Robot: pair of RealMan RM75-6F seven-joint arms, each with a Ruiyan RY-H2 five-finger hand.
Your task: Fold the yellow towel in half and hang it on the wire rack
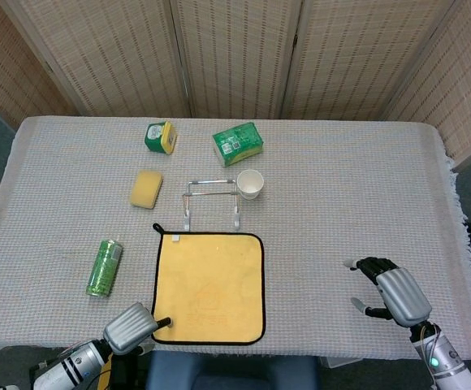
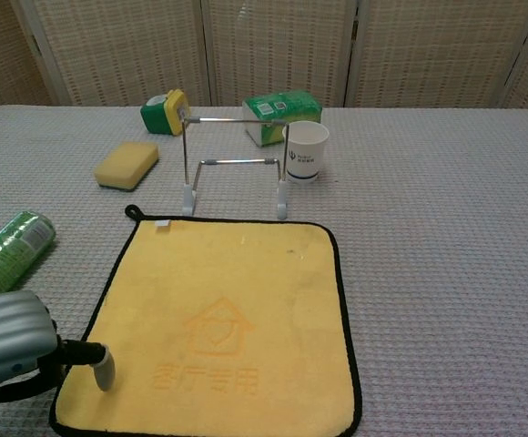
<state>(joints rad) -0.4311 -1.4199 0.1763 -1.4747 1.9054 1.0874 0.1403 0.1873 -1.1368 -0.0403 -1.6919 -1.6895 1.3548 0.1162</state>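
Note:
The yellow towel point(image 1: 209, 286) with a black border lies flat and unfolded near the table's front edge, also seen in the chest view as the yellow towel point(image 2: 218, 319). The wire rack point(image 1: 211, 201) stands just behind it, upright, shown in the chest view as the wire rack point(image 2: 234, 164). My left hand point(image 1: 132, 328) is at the towel's front-left corner, a fingertip point(image 2: 103, 368) over the towel's edge, holding nothing. My right hand point(image 1: 393, 294) hovers at the front right, fingers apart, far from the towel.
A green can point(image 1: 105, 267) lies left of the towel. A yellow sponge point(image 1: 146, 188), a green-yellow container point(image 1: 161, 136), a green packet point(image 1: 238, 144) and a white paper cup point(image 1: 250, 184) sit around and behind the rack.

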